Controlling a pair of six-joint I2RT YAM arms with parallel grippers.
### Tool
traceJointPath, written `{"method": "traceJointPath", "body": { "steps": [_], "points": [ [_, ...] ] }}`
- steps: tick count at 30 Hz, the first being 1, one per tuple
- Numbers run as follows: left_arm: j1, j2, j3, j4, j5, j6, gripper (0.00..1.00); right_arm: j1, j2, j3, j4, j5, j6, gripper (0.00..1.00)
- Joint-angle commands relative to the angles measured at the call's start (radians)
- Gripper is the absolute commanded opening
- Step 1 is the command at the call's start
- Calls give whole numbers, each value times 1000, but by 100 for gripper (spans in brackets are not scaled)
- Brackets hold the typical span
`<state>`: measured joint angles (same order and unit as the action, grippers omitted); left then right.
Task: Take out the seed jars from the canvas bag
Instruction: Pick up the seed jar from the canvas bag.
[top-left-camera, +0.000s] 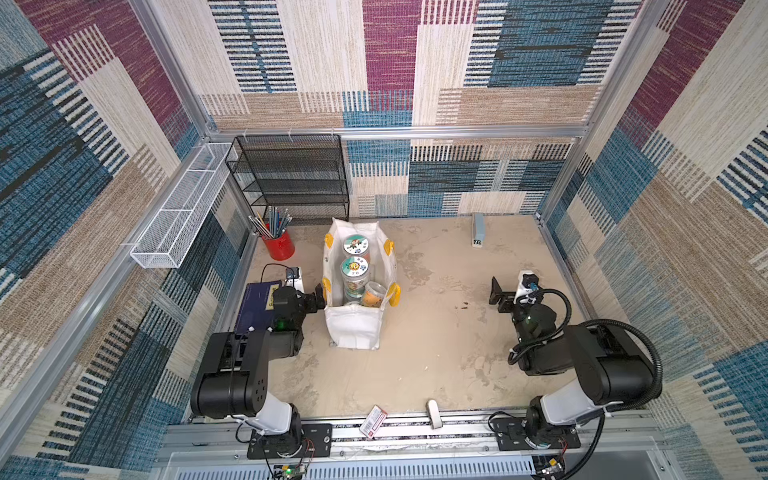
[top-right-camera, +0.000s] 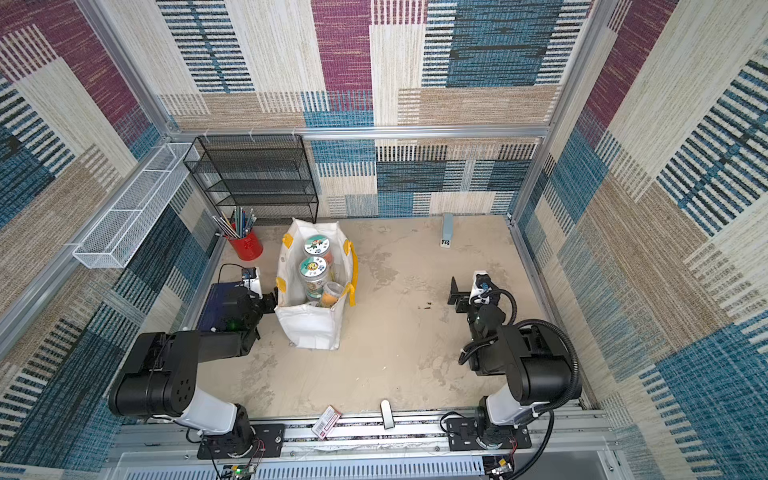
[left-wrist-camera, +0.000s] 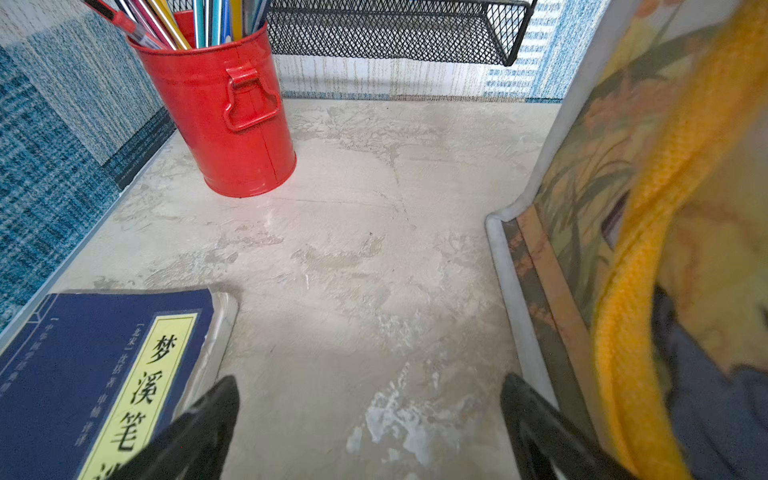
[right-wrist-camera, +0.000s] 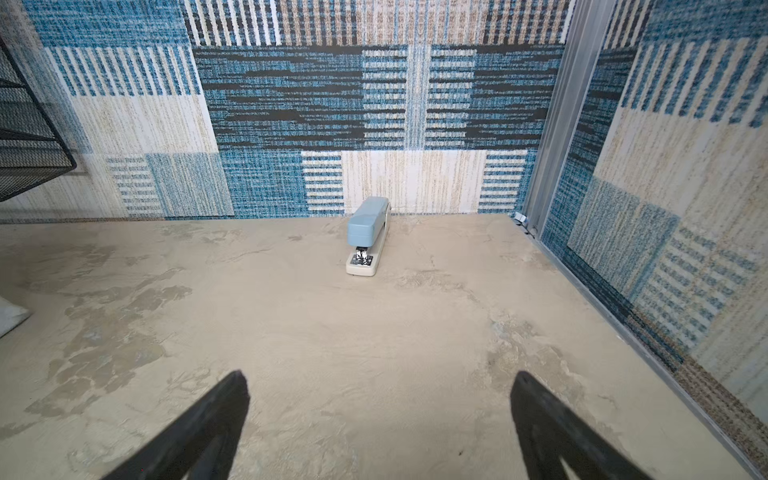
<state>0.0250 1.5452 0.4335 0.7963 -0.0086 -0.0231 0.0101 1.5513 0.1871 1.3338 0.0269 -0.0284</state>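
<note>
- In both top views, the canvas bag (top-left-camera: 353, 332) stands open on the table (top-left-camera: 436, 353), with the seed jars (top-left-camera: 355, 266) inside it (one is tilted). The left gripper (top-left-camera: 318, 296) is just beside the bag, and the right gripper (top-left-camera: 498, 296) is well apart from it.
- Left wrist: the jaws are spread wide and hold nothing. The bag is beside one finger, with a red pencil cup (left-wrist-camera: 232, 124) and a blue book (left-wrist-camera: 83, 374) nearby.
- Right wrist: the jaws are wide apart and empty above the table, with a blue stapler (right-wrist-camera: 368, 232) ahead.

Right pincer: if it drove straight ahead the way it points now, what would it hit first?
Probably the blue stapler, which sits almost dead ahead of the open right pincer, with table between them. The pincer's height is unclear, so it might pass above the stapler.
</note>
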Motion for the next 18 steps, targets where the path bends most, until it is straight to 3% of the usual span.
{"method": "traceJointPath", "body": {
  "steps": [1,18],
  "points": [
    [0,-2,1,15,13,36,99,0,-1,4,26,-7,-5,99],
    [10,-2,3,13,24,30,99,-1,0,6,23,13,5,99]
  ]
}}
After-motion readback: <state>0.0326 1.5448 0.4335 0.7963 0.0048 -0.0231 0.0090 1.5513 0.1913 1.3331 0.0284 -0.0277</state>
